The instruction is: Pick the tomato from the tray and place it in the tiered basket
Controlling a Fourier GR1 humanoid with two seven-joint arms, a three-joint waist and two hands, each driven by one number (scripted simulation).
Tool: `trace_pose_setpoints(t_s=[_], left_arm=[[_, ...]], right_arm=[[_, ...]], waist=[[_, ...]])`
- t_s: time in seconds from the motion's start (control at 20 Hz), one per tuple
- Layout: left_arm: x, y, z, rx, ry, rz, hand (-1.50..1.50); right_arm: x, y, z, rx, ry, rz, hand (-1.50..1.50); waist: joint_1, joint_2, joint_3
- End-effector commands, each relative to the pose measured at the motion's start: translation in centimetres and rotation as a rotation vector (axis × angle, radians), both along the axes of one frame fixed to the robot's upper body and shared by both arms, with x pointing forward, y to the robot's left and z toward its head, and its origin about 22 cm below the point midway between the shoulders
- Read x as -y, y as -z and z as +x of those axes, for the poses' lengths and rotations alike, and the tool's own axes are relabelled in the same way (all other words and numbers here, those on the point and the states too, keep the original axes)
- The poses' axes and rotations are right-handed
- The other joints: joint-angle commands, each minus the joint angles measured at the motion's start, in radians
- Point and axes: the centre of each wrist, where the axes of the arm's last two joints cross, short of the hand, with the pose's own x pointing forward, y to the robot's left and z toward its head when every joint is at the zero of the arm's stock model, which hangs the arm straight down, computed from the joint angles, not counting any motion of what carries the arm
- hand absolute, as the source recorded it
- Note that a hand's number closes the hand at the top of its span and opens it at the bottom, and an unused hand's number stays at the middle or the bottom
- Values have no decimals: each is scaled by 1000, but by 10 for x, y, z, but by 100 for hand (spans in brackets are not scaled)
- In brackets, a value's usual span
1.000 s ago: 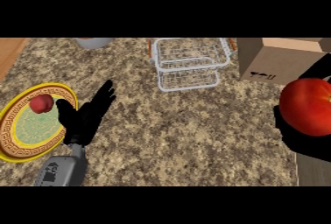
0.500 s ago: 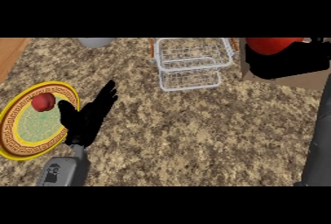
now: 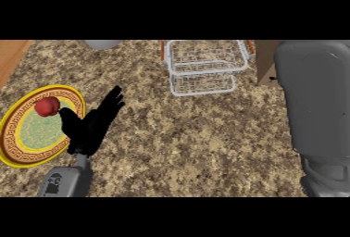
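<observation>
The left hand (image 3: 92, 124) is being held open, fingers spread, just beside the tray (image 3: 19, 159), where a red fruit (image 3: 46, 106) is lying. Nothing is being seen in the basket (image 3: 205, 70). Only the right forearm (image 3: 314, 106) is being shown, its hand hidden, so the placing is being judged as not done.

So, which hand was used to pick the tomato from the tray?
The right. The left hand is open beside the tray, its thumb near another red fruit. Of the right arm only the forearm shows, across the counter; its hand is out of view.
</observation>
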Motion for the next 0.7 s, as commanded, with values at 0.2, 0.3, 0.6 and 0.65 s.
trace_pose_setpoints(t_s=[0.2,0.3,0.6,0.65], left_arm=[[-8,-17,7,-4,-19,8,0],[9,-3,7,-17,-6,9,0],[3,-18,13,18,16,0,0],[9,-5,6,23,24,1,0]], right_arm=[[-25,36,50,10,-26,67,150],[-38,55,61,-37,-26,92,150],[-45,83,71,7,-76,398,-150],[-50,78,72,10,-132,405,-150]], waist=[[0,0,0],[5,4,0],[33,13,1],[26,9,0]])
